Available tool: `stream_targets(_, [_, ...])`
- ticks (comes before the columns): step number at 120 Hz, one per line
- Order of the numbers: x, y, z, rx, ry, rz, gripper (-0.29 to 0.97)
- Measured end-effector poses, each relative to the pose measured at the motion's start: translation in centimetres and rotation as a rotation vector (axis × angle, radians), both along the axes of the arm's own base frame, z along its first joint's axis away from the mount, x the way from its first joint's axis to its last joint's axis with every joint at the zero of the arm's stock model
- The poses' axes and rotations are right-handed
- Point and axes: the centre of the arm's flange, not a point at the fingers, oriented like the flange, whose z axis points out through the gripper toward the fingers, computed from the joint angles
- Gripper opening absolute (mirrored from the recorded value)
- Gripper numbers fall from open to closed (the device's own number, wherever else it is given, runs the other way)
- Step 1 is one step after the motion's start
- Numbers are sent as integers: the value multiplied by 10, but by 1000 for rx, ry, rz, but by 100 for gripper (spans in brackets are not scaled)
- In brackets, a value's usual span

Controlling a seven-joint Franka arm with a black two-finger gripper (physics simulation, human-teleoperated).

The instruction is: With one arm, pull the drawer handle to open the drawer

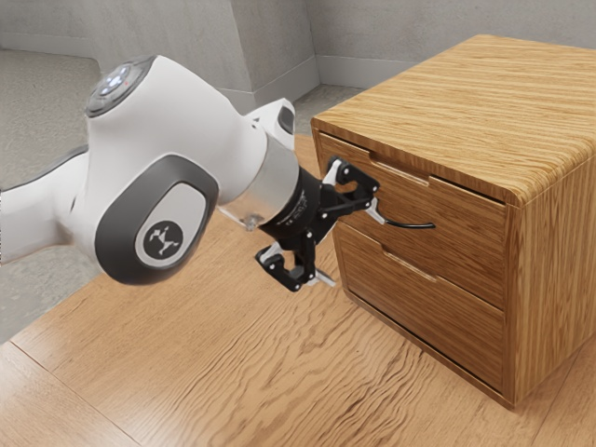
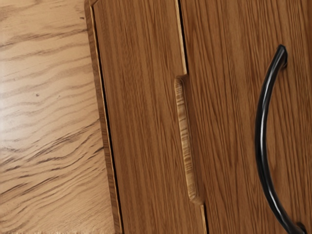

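- One broad counter of pale wood grain, flat and hard.
- Two stacked drawers in a boxy cabinet at the exterior view's right, in striped oak-look veneer with rounded edges; probably heavy enough to stay put under a pull.
- Upper drawer: apparently shut, front flush with the cabinet; a stiff panel, likely to slide straight out toward the exterior view's left with modest resistance.
- Lower drawer: same grain, with a shallow notch cut along its top edge.
- Gripper: black, fingers spread wide, clamped on nothing; upper fingertip just beside the handle's nearer end.
- Handle: on the upper drawer's front, a thin, glossy black bar, bowed outward and fixed at both ends; rigid, likely slick. Best taken mid-span, one finger on each side, where the bow stands furthest off the wood.
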Motion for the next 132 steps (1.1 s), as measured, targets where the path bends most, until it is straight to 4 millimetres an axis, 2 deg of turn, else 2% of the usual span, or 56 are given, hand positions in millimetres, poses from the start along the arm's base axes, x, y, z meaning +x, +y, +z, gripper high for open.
stream_targets(18, [1,5,-3,-5,23,18,68])
stream_targets(40, [18,22,-10,10,46,48,68])
stream_targets(65, [27,13,-12,12,52,34,68])
stream_targets(132, [45,12,-15,-9,60,41,68])
